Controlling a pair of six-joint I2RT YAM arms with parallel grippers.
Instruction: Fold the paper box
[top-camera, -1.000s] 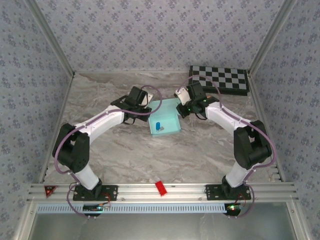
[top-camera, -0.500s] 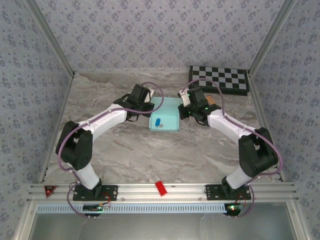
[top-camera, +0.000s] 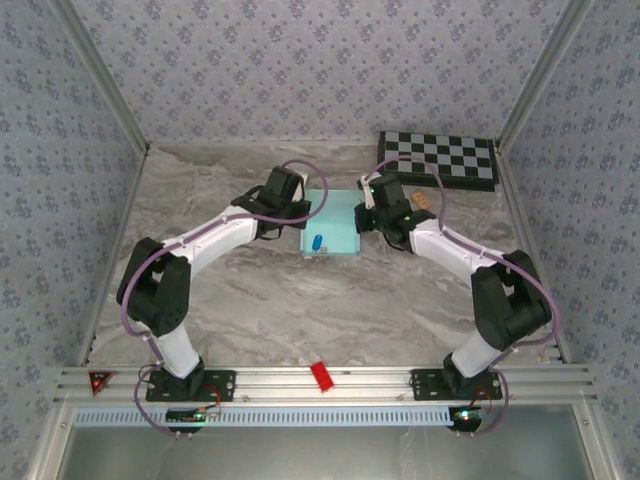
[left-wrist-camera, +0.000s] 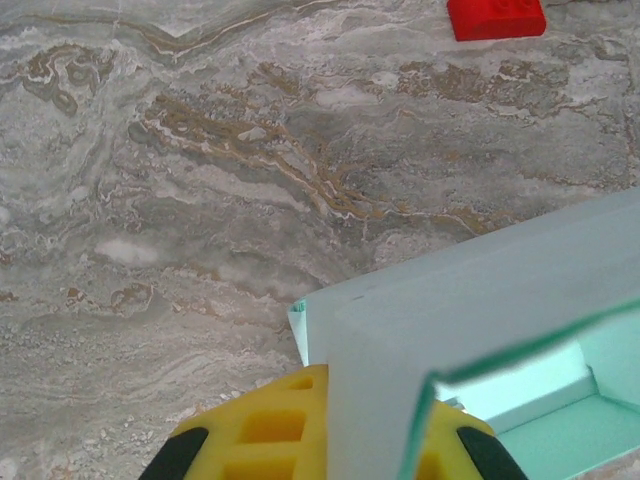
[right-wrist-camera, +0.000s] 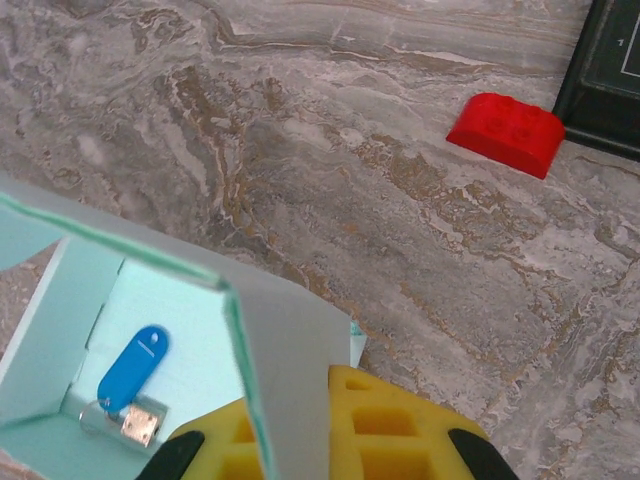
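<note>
Holding 2 opposite side walls upright, the left pincer and the right pincer each pinch the thin card of the paper box, which sits near the middle of the desk's far edge. The tray looks formed, with a blue stick inside; closing the open top seems left to do

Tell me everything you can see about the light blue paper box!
The paper box is thin, pale blue card, folded into an open tray with its side walls standing up. It sits on the marbled table, in the middle, toward the far side. The left gripper pinches its left wall and the right gripper pinches its right wall, both shut on the card. Inside, on the floor, lies a small blue stick with a clear end.
</note>
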